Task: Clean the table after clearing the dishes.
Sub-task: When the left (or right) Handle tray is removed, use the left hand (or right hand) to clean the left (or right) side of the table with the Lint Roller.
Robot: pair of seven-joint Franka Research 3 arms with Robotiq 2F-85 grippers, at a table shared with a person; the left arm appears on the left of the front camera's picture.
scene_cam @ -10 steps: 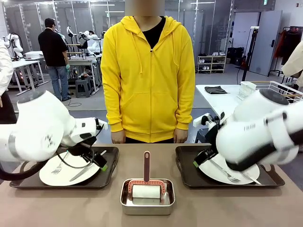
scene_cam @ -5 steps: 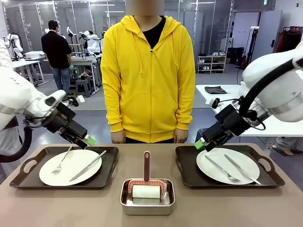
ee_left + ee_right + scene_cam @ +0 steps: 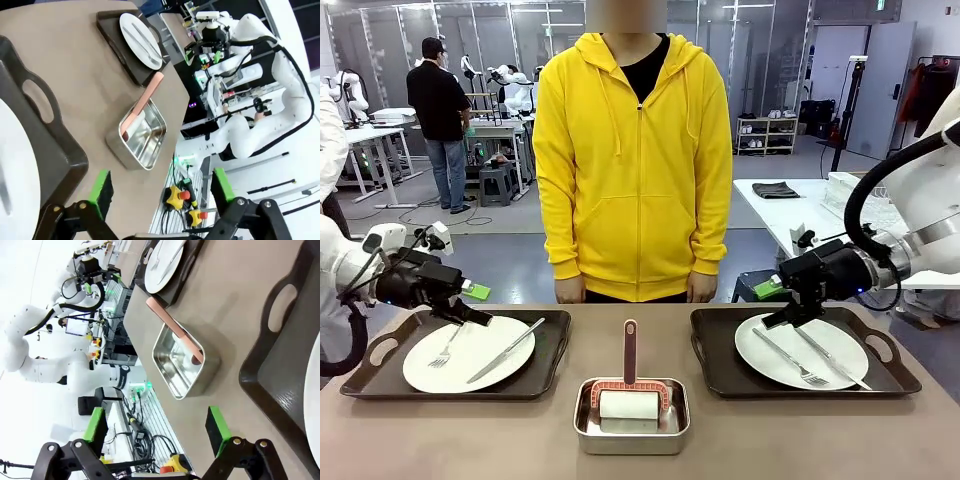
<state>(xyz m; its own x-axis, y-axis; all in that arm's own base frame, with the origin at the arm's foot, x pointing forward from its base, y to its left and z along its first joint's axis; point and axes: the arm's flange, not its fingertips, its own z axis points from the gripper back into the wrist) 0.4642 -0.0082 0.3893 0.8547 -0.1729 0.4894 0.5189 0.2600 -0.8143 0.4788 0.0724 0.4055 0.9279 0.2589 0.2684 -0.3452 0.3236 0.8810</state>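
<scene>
On the grey-brown table [image 3: 770, 440] stand two dark trays. The left tray [image 3: 552, 352] carries a white plate [image 3: 470, 345] with fork and knife, and so does the right tray [image 3: 712, 372] with its plate [image 3: 775, 360]. My left gripper [image 3: 472, 305] hovers open over the left tray's far edge. My right gripper [image 3: 771, 305] hovers open above the right plate's far left rim. The left wrist view shows my left gripper [image 3: 162, 187] open, holding nothing, beside its tray [image 3: 30, 130]. The right wrist view shows my right gripper [image 3: 156, 426] open, holding nothing, near its tray [image 3: 280, 355].
A small steel pan [image 3: 630, 428] holding a lint roller with a pink handle [image 3: 630, 350] sits at the table's front middle. A person in a yellow hoodie [image 3: 635, 170] stands at the far edge, hands down. White side tables stand behind, left and right.
Both arms have drawn back from close over the plates toward the outer sides. The grippers rose and now hover over the trays' far edges. Both stayed open.
</scene>
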